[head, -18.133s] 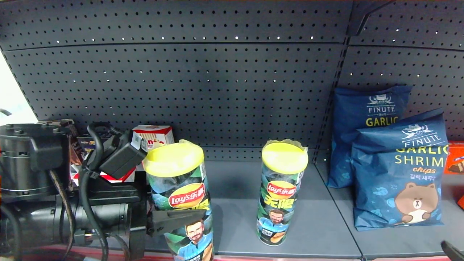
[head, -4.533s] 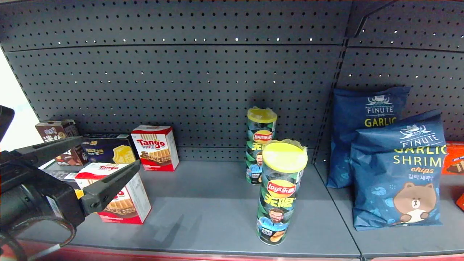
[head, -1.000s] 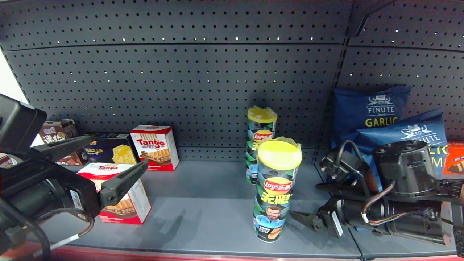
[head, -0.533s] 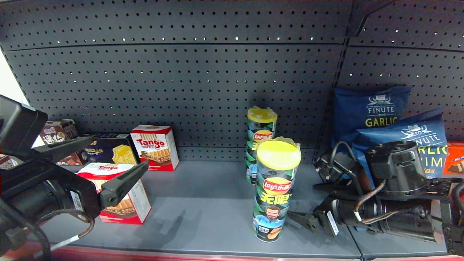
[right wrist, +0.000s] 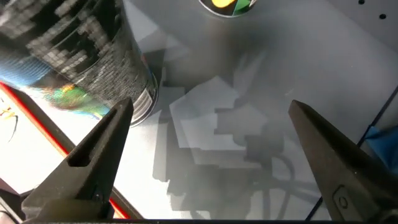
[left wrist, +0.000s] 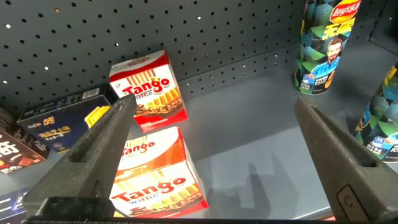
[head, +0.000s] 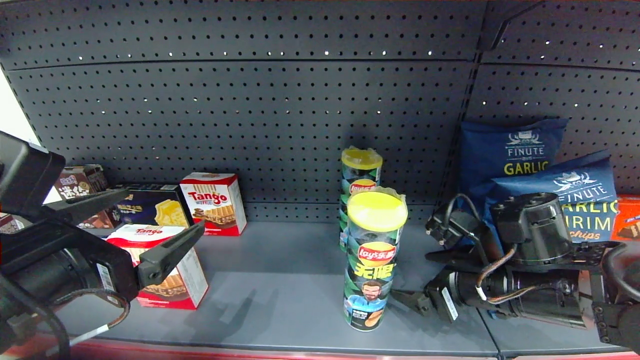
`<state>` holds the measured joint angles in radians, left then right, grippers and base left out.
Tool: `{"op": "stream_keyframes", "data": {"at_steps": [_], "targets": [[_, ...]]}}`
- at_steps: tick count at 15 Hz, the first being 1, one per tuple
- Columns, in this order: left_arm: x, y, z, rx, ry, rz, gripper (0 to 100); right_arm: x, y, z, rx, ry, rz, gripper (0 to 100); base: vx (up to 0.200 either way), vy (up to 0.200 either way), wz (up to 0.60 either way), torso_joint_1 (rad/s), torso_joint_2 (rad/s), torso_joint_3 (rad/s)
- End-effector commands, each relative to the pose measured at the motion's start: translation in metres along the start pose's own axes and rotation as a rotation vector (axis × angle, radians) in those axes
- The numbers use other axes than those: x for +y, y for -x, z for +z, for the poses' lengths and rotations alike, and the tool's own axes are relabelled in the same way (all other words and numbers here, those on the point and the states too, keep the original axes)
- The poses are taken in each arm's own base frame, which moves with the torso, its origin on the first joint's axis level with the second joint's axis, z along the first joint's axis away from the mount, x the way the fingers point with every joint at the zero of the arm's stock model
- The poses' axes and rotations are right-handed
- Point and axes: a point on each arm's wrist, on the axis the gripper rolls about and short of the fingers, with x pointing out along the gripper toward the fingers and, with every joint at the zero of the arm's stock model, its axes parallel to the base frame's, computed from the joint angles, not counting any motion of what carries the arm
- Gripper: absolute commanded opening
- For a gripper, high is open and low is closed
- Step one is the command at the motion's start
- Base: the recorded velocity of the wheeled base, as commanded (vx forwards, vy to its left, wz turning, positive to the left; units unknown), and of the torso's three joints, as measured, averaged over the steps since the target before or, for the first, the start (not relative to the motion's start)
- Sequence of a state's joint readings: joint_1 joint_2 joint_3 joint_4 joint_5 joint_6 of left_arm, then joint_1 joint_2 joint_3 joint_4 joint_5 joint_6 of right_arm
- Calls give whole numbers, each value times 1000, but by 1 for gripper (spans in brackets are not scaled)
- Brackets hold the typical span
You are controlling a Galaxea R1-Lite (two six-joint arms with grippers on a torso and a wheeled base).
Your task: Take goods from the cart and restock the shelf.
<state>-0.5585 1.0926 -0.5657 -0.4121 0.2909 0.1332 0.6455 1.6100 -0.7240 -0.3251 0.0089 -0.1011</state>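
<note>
Two green chip cans with yellow lids stand upright on the grey shelf [head: 280, 285]. The front can [head: 374, 260] is near the shelf's front edge, and the back can [head: 361, 172] stands behind it by the pegboard. My right gripper [head: 415, 277] lies low on the shelf just right of the front can, open, fingers pointing left. In the right wrist view the front can [right wrist: 81, 56] stands right by one finger, outside the gap of the gripper [right wrist: 210, 107]. My left gripper [head: 162, 210] hovers open and holding nothing at the left, in front of two red-and-white wafer boxes [head: 215, 202] [head: 167, 270].
Blue snack bags [head: 510, 150] [head: 582, 192] lean on the pegboard behind my right arm. An orange box [head: 627, 217] sits at the far right. Dark boxes [head: 150, 205] [head: 80, 181] stand at the back left. Bare shelf floor lies between the wafer boxes and the cans.
My right arm has slid left along the shelf, and the front can has shifted a little to the left with it. The left arm has risen and opened its gripper.
</note>
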Motion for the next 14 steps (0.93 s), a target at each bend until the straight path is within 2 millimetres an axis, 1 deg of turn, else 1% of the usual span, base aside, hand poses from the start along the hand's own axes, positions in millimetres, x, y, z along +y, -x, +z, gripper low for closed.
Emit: {"op": "stream_keyframes", "data": {"at_steps": [1, 4, 6, 11, 14], "targets": [[0, 0, 0, -1, 0, -1, 100, -2, 5, 2, -16, -4, -8, 100, 0, 0, 0, 0, 0, 0], [0, 0, 1, -2, 1, 1, 100, -7, 4, 2, -14, -13, -23, 100, 0, 0, 0, 0, 0, 0], [0, 0, 1, -2, 1, 1, 100, -7, 3, 3, -14, -12, -22, 100, 0, 0, 0, 0, 0, 0], [2, 0, 0, 1, 1, 13, 100, -6, -7, 5, -5, -10, -17, 100, 0, 0, 0, 0, 0, 0], [2, 0, 0, 0, 2, 15, 100, -5, -8, 6, -6, -9, -14, 100, 0, 0, 0, 0, 0, 0]]}}
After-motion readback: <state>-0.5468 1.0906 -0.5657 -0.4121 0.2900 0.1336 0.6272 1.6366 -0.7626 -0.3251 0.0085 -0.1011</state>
